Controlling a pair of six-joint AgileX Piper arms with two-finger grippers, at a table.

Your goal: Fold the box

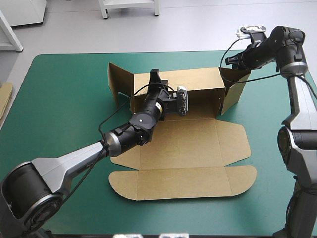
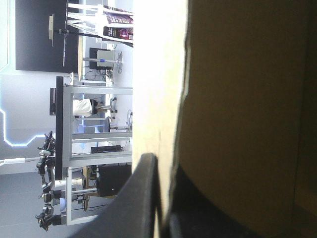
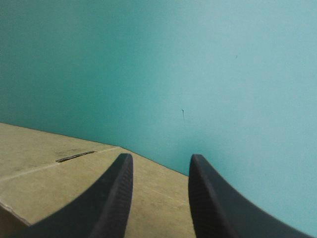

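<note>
Beyond the teal-green table (image 1: 64,99) we see a pale grey floor (image 1: 198,29). At eleven o'clock stands a white cabinet (image 1: 25,10), at twelve the legs of a white stand (image 1: 104,10). The light lies soft and even on the floor.

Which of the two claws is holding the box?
The left claw, shut on the raised far wall of the box. The right claw is open near the box's right end, gripping nothing.

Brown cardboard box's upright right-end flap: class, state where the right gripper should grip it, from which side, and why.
Probably its free top edge, from above: the brown cardboard flap stands upright, so that thin edge would slip between the open black fingers of the right gripper.
</note>
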